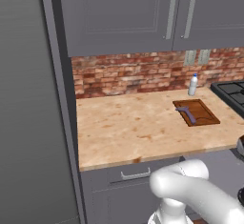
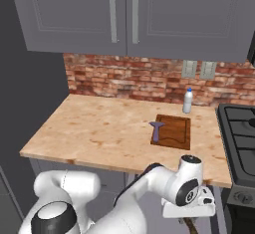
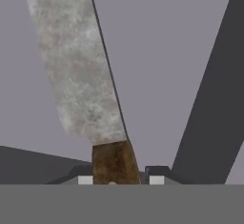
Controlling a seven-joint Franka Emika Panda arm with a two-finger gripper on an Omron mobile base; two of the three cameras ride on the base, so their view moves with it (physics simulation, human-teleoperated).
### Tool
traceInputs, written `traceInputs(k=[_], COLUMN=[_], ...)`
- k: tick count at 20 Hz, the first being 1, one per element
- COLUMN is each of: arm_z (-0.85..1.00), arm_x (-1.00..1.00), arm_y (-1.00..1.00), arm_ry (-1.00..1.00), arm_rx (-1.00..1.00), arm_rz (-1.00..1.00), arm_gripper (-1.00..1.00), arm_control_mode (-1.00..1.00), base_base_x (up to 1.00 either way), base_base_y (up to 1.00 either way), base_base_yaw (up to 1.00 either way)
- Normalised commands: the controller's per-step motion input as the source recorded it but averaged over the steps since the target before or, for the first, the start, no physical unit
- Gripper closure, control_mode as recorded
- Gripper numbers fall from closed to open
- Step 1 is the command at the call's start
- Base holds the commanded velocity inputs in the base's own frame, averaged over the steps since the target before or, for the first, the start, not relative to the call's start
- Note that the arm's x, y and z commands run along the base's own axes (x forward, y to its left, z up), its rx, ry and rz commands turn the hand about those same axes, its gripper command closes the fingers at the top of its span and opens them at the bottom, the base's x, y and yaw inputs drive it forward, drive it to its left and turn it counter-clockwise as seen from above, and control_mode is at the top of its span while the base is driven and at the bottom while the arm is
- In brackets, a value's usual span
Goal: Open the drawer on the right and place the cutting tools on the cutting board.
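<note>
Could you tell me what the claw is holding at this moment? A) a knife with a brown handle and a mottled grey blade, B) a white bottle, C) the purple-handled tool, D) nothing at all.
A: in the hand view the claw is shut on the knife by its brown handle, while the purple-handled tool lies on the cutting board.

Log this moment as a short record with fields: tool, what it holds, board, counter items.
tool: the tool is closed on the brown handle of a knife, low in front of the counter
knife: grey mottled blade pointing away from the hand, not yet on the board
cutting board: cutting board lies flat on the counter near the stove
on the board: purple-handled tool at its left edge
by the wall: white bottle stands upright behind the board
</note>
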Motion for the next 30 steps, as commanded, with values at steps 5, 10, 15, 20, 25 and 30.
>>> traceInputs(k=[5,10,15,20,25,30], arm_z=[1.00,0.94,0.50,0.00,0.00,0.00], arm_x=[0.19,0.10,0.30,0.80,1.00,1.00], arm_y=[0.28,0.25,0.17,0.18,0.11,0.06], arm_ry=[-0.07,-0.13,-0.17,0.00,0.09,0.12], arm_rx=[0.00,0.00,0.00,-0.01,-0.01,0.00], arm_rz=[0.00,-0.08,-0.18,-0.16,-0.11,-0.07], arm_gripper=[1.00,1.00,1.00,1.00,1.00,1.00], arm_control_mode=[-1.00,-1.00,-1.00,-1.00,-1.00,-1.00], base_base_x=[0.00,0.00,0.00,0.00,0.00,0.00], base_base_y=[0.00,0.00,0.00,0.00,0.00,0.00], base_base_yaw=[0.00,0.00,0.00,0.00,0.00,0.00])
